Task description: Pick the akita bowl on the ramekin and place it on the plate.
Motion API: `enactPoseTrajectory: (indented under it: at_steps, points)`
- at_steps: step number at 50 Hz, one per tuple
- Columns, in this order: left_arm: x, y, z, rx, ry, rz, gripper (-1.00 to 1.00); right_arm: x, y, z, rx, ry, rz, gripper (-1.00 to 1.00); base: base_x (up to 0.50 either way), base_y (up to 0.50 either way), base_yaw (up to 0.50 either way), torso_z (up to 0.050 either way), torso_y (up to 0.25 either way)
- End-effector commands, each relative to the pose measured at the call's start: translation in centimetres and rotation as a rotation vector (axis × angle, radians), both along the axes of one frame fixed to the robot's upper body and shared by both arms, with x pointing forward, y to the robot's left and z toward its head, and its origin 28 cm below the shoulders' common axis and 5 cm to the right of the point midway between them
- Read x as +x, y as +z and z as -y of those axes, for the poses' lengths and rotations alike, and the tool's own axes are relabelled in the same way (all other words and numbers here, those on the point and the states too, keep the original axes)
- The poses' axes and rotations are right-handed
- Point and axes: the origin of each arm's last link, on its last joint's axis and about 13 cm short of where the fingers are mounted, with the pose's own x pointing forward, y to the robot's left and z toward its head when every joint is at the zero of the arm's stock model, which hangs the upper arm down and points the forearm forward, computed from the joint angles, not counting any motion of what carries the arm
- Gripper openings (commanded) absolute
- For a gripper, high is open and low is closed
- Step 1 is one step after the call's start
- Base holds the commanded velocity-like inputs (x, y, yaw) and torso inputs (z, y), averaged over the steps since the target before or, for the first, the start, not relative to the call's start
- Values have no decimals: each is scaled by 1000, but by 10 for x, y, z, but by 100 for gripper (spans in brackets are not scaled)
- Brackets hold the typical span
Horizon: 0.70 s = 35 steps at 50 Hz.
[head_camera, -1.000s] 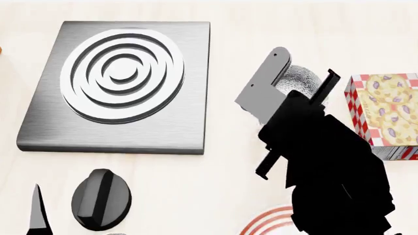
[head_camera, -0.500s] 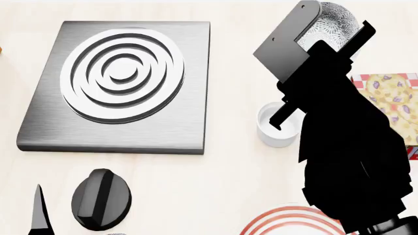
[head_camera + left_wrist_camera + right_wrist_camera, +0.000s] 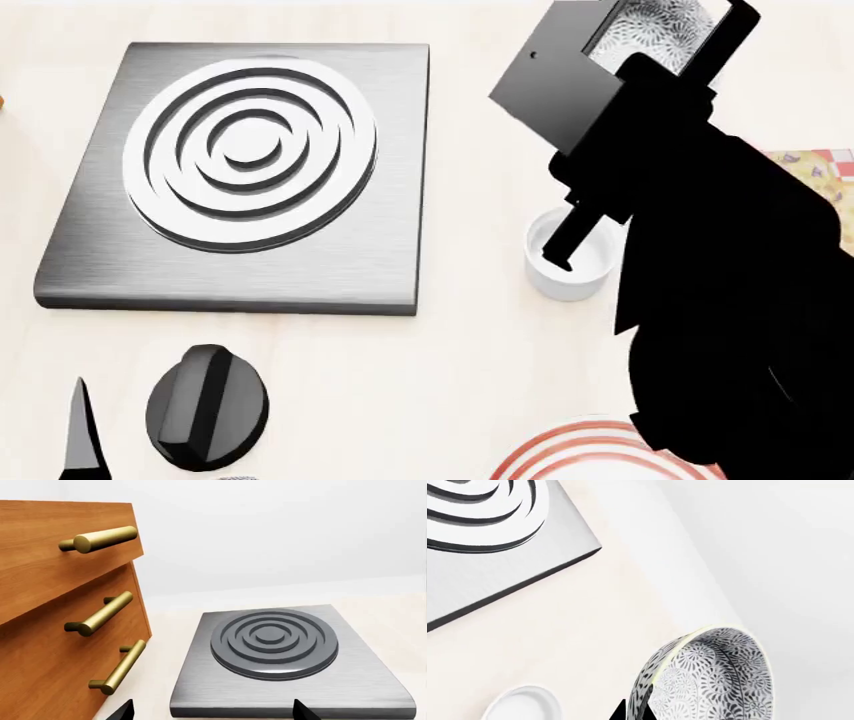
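Note:
The akita bowl point(image 3: 663, 22), grey-black patterned, hangs high above the counter with my right gripper point(image 3: 654, 45) shut on its rim. In the right wrist view the bowl point(image 3: 714, 677) is tilted on its side, and the two dark fingertips point(image 3: 620, 714) pinch its wall. The white ramekin point(image 3: 566, 268) stands bare on the counter below, small in the right wrist view point(image 3: 520, 707). Part of the red-ringed plate point(image 3: 574, 452) shows at the near edge, half hidden by my right arm. My left gripper point(image 3: 212, 715) is open and holds nothing; one tip point(image 3: 80, 440) shows in the head view.
A steel burner plate point(image 3: 240, 170) lies left of the ramekin, also in the left wrist view point(image 3: 273, 640). A black knob point(image 3: 207, 405) sits near it. A red-checked box point(image 3: 830, 165) lies at the right. Wooden drawers point(image 3: 53, 630) with brass handles stand beside the left gripper.
My right gripper has lifted the akita bowl off the ramekin and carried it up and away, uncovering the ramekin. The left arm has not moved.

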Motion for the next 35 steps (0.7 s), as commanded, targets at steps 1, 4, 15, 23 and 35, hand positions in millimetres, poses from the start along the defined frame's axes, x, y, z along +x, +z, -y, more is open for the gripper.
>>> enactPoseTrajectory:
  at_steps: [1,4,15,23,35]
  points:
    - [-2,-1,-1,-4,-34,27,100,-21,23,-1,47,37,34,-100,0,0,0,0,0]
    - [-2,-1,-1,-2,-34,28,100,-24,19,-1,50,44,21,-100,0,0,0,0,0]
    - [-2,0,-1,-2,-32,29,100,-45,17,3,-49,77,-81,-100,0,0,0,0,0]
    - [-2,0,0,-1,-32,29,100,-70,14,2,-128,99,-127,-100,0,0,0,0,0]
    - [-3,0,0,0,-32,29,100,-96,8,0,-255,132,-228,-100,0,0,0,0,0]
